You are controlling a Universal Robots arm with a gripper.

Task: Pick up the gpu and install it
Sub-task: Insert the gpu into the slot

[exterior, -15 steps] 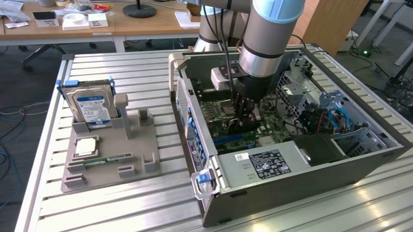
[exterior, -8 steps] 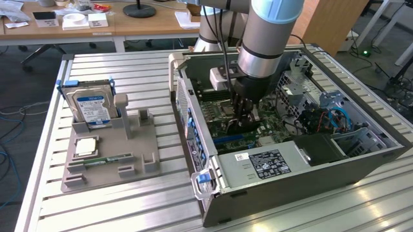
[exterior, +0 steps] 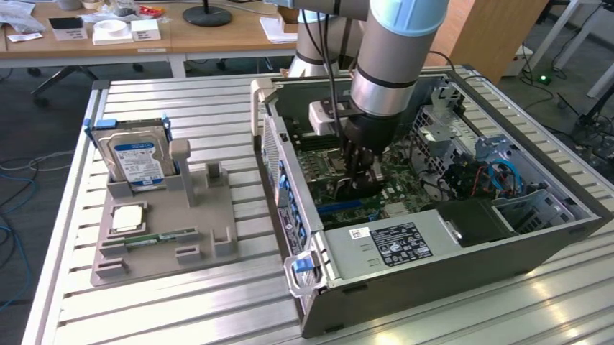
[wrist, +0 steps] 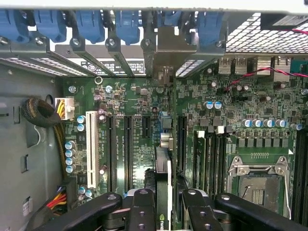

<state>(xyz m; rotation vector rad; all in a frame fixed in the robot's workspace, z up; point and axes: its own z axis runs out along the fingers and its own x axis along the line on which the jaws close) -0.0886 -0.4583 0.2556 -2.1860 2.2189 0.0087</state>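
Observation:
My gripper (exterior: 361, 172) reaches down inside the open computer case (exterior: 432, 287), over the green motherboard (exterior: 326, 154). In the wrist view the gripper (wrist: 166, 198) is shut on the gpu (wrist: 163, 166), which I see edge-on between the black fingers (wrist: 143, 207). The card stands upright over the motherboard (wrist: 139, 101), in line with the expansion slots (wrist: 128, 149). Its silver bracket (wrist: 168, 45) sits at the case's rear slot openings. In the exterior view the gpu (exterior: 347, 189) is a dark shape under the fingers, mostly hidden by them.
A grey holder (exterior: 154, 244) on the slatted table, at the exterior view's left, carries a blue-labelled hard drive (exterior: 139, 154), a processor chip (exterior: 128, 218) and a memory stick (exterior: 158, 237). Inside the case are the power supply (exterior: 403, 241), cables (exterior: 499, 176) and an open processor socket (wrist: 257, 183).

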